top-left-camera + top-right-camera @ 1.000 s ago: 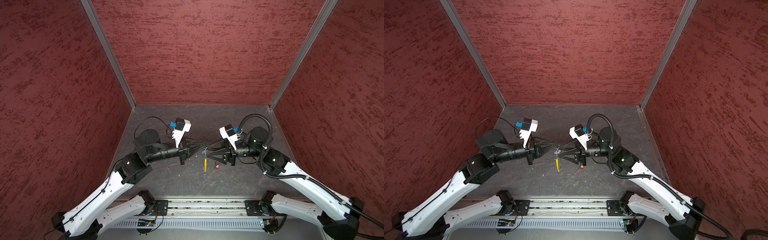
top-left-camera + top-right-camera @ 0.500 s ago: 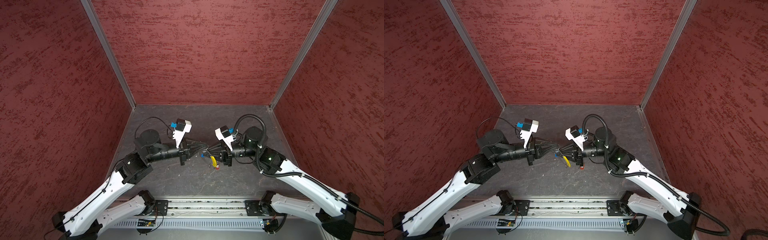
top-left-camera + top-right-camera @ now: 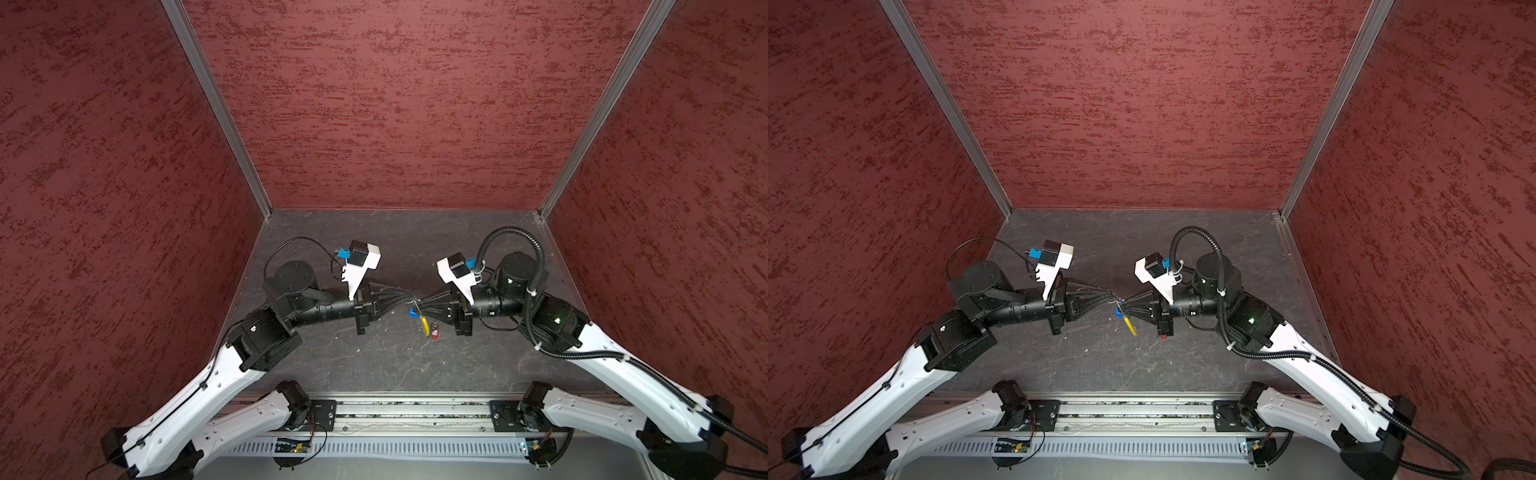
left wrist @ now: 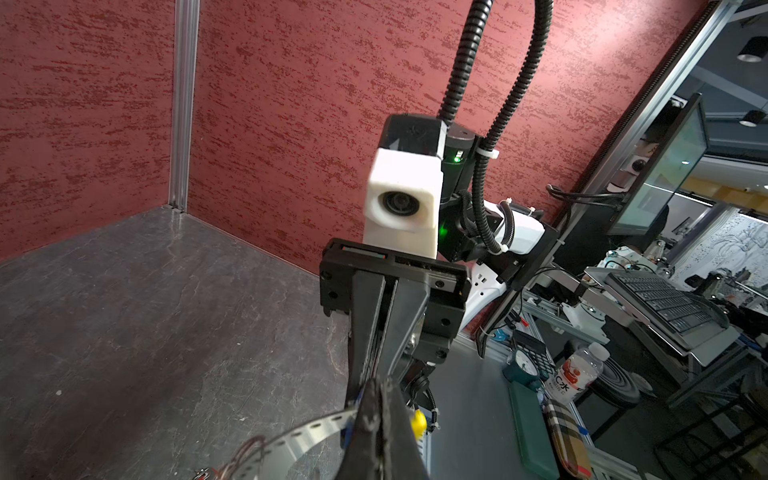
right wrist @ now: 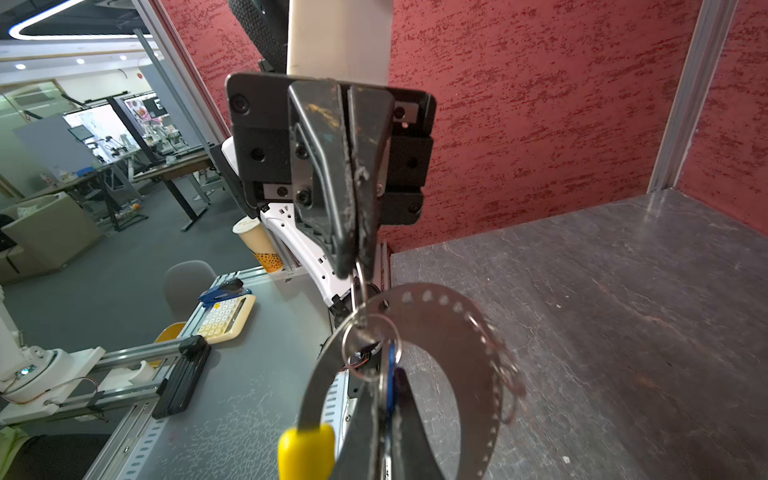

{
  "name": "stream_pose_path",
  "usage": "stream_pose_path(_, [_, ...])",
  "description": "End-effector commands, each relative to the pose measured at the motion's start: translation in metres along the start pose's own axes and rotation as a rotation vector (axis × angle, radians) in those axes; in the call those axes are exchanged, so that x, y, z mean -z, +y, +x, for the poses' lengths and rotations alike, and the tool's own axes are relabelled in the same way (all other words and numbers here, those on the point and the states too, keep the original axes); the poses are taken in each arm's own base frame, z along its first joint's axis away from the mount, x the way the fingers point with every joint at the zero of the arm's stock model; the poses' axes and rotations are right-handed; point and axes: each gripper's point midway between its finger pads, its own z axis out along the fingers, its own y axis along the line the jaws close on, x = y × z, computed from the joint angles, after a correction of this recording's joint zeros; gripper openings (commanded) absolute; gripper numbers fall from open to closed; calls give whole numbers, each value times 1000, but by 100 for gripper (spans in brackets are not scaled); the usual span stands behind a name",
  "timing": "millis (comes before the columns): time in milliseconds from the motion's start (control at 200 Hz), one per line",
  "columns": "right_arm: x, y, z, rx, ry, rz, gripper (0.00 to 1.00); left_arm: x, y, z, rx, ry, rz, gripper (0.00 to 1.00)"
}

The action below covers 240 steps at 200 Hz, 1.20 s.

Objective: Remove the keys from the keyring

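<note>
The keyring is a curved silver band with holes (image 5: 453, 332) and a yellow end (image 3: 424, 324), hanging in mid-air above the table between both grippers. My left gripper (image 3: 409, 300) is shut on a small silver ring (image 5: 360, 277) at the top of the band. My right gripper (image 5: 386, 390) faces it tip to tip, shut on the key with the blue tag (image 5: 391, 376), which hangs from a larger silver ring (image 5: 349, 365). The key with the red tag (image 3: 434, 333) lies on the table under the right gripper, apart from the keyring.
The dark stone-patterned table (image 3: 374, 365) is walled in red on three sides. An aluminium rail (image 3: 407, 417) with both arm bases runs along the front edge. A black corrugated cable (image 3: 536, 266) loops over the right arm.
The right gripper went from partly open to shut, closing on the blue-tagged key. The yellow end swung from hanging straight down to tilted toward the right. The left gripper stayed shut.
</note>
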Motion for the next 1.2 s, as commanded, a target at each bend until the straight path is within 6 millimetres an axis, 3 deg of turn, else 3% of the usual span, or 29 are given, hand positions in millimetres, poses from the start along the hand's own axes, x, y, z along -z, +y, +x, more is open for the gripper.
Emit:
stream_pose_path(0, [8,3,-8,66,16,36,0,4,-11,3,-26,22,52,0])
stream_pose_path(451, [10,3,-20,118,60,52,0,6,-19,10,-13,59,115,0])
stream_pose_path(777, [7,2,-27,140,72,45,0,7,-37,14,26,93,248,0])
stream_pose_path(1197, [2,-9,-13,111,94,57,0,16,-57,3,34,40,344,0])
